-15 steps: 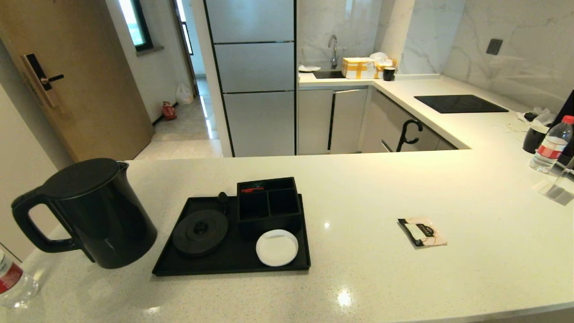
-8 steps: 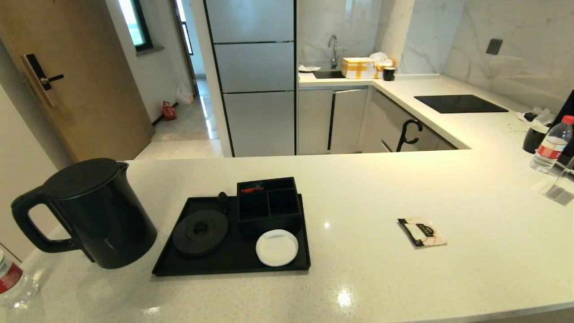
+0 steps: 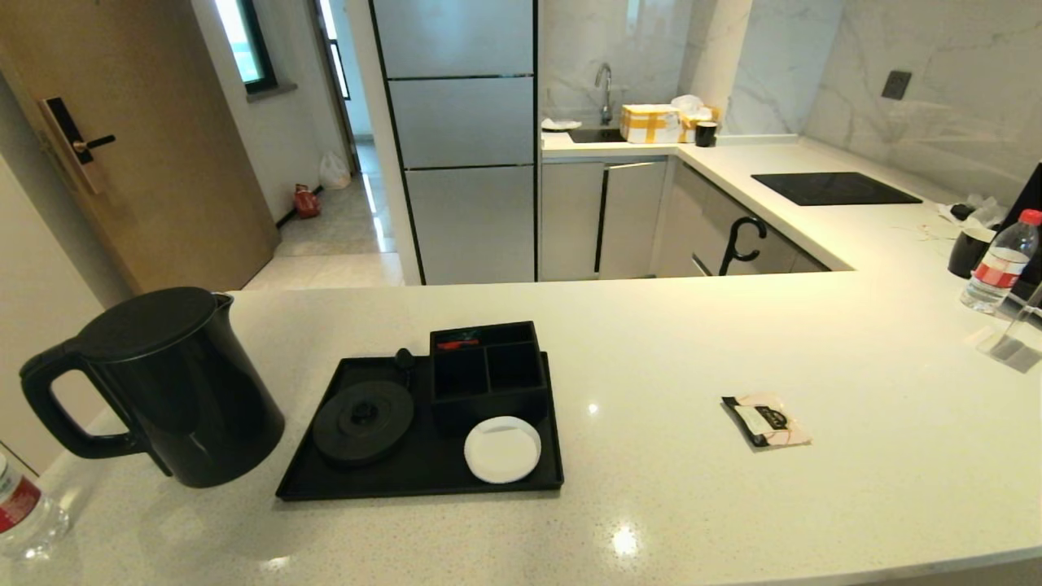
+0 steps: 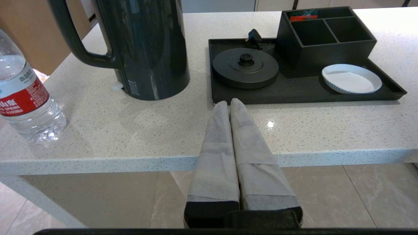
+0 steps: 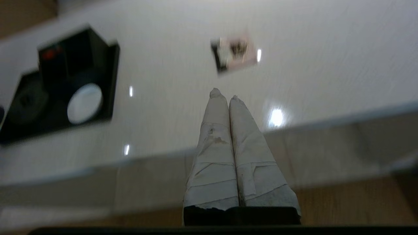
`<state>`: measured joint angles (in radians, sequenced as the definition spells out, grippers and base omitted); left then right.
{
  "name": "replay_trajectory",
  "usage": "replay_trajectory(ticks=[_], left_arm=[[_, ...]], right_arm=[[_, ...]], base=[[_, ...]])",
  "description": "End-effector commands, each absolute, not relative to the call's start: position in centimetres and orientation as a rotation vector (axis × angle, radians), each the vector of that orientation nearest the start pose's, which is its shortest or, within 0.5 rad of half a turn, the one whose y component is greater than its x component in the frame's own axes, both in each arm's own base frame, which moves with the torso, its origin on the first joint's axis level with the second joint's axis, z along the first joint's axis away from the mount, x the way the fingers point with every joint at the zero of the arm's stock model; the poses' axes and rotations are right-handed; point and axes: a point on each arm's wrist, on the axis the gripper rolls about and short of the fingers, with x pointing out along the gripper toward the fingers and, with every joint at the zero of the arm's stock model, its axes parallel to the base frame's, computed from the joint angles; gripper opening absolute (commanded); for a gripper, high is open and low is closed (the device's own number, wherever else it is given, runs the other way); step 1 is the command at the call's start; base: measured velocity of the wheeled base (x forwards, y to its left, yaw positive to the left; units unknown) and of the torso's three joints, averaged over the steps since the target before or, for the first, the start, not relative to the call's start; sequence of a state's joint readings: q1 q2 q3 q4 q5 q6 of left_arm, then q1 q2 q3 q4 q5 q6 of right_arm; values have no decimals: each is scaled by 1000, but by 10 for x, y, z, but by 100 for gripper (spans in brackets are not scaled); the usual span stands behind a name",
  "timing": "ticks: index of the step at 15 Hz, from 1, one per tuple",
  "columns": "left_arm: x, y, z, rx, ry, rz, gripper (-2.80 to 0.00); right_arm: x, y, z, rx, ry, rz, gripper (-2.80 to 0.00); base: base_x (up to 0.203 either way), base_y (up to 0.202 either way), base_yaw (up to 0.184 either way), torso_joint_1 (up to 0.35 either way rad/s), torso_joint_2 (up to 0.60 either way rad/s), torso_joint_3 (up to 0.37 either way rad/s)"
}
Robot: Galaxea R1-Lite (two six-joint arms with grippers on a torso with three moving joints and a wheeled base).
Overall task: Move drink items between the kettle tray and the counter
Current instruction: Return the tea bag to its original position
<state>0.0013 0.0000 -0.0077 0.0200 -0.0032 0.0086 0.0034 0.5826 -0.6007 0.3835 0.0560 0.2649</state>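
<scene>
The black kettle (image 3: 155,382) stands on the off-white counter (image 3: 651,342), just left of the kettle tray (image 3: 419,472). The tray carries a bare round kettle base (image 3: 364,421), a divided box (image 3: 487,374) and a white coaster (image 3: 502,448). One red-labelled water bottle (image 3: 20,505) stands at the near left corner. The tea sachet (image 3: 767,420) lies flat on the counter to the tray's right. Neither arm shows in the head view. My left gripper (image 4: 229,103) is shut and empty, off the counter's front edge before the tray (image 4: 294,94). My right gripper (image 5: 224,94) is shut and empty, short of the sachet (image 5: 233,54).
A second red-capped bottle (image 3: 1000,262) stands at the far right beside a dark cup (image 3: 969,252). A flat black hob (image 3: 834,188) lies on the counter's far right arm. The divided box holds something red (image 3: 456,343). A door and a fridge stand beyond the counter.
</scene>
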Motion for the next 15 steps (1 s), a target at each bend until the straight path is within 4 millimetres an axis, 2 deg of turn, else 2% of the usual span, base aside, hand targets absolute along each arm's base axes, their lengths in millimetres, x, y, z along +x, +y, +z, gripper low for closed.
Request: replay_trajectory(ticks=[1, 3, 7, 8, 12, 15], left_arm=[[-24, 0, 76, 9, 11, -2, -280], [-24, 0, 76, 9, 11, -2, -280], [-24, 0, 76, 8, 11, -2, -280], [-24, 0, 76, 9, 11, -2, -280], [-24, 0, 76, 9, 11, -2, -280], [-24, 0, 76, 8, 11, -2, -280]], right_arm=[[85, 2, 204, 306, 705, -9, -280], [125, 4, 191, 350, 918, -12, -280], [207, 5, 156, 392, 1213, -45, -280], [221, 5, 152, 397, 1229, -47, -280], [303, 3, 100, 407, 1301, -75, -280], [338, 0, 77, 396, 1273, -104, -280]], base=[[0, 0, 0, 0, 0, 0], [0, 0, 0, 0, 0, 0], [0, 0, 0, 0, 0, 0], [0, 0, 0, 0, 0, 0], [0, 0, 0, 0, 0, 0], [0, 0, 0, 0, 0, 0]])
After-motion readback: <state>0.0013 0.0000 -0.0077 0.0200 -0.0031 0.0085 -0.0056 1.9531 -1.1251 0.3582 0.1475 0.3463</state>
